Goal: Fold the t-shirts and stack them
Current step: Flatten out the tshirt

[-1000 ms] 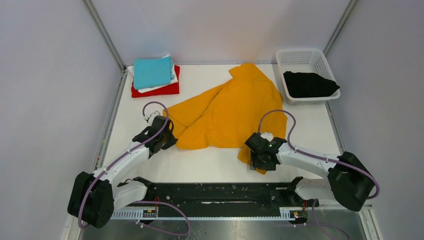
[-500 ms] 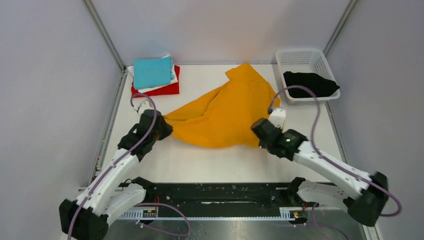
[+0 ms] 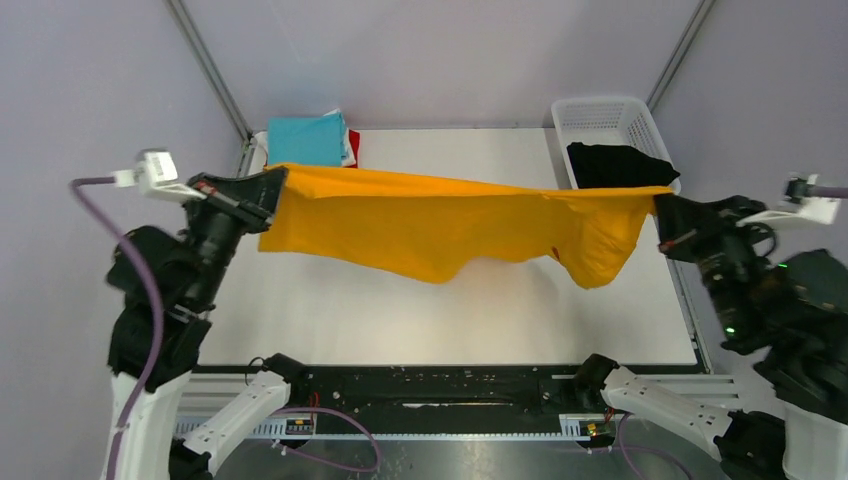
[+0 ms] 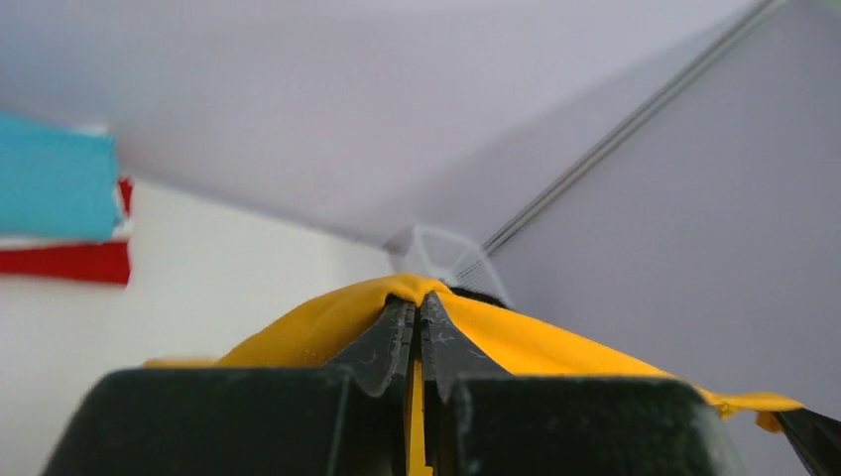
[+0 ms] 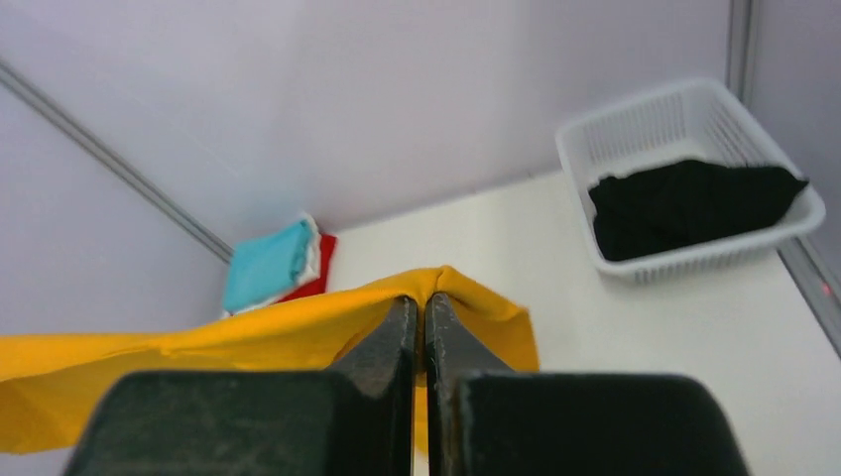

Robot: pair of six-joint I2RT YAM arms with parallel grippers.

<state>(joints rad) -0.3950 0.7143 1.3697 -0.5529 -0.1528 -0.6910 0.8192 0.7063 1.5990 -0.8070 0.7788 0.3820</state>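
Observation:
The orange-yellow t-shirt (image 3: pixel 440 225) hangs stretched wide above the table, held at both ends. My left gripper (image 3: pixel 280 180) is shut on its left end; the cloth drapes over the closed tips in the left wrist view (image 4: pixel 417 297). My right gripper (image 3: pixel 662 205) is shut on the right end, cloth pinched between the tips (image 5: pixel 424 297). A black t-shirt (image 3: pixel 615 165) lies in the white basket (image 3: pixel 600 112). Folded teal (image 3: pixel 305 138), white and red (image 3: pixel 352 140) t-shirts sit stacked at the back left, partly hidden behind the raised shirt.
The basket stands at the table's (image 3: pixel 450 320) back right corner, against the wall frame. Grey walls close in the table on three sides. The black rail (image 3: pixel 430 385) with the arm bases runs along the near edge.
Both arms have risen and spread apart, lifting the orange-yellow t-shirt off the table and pulling it taut. The right gripper closed on the shirt's edge about a second ago.

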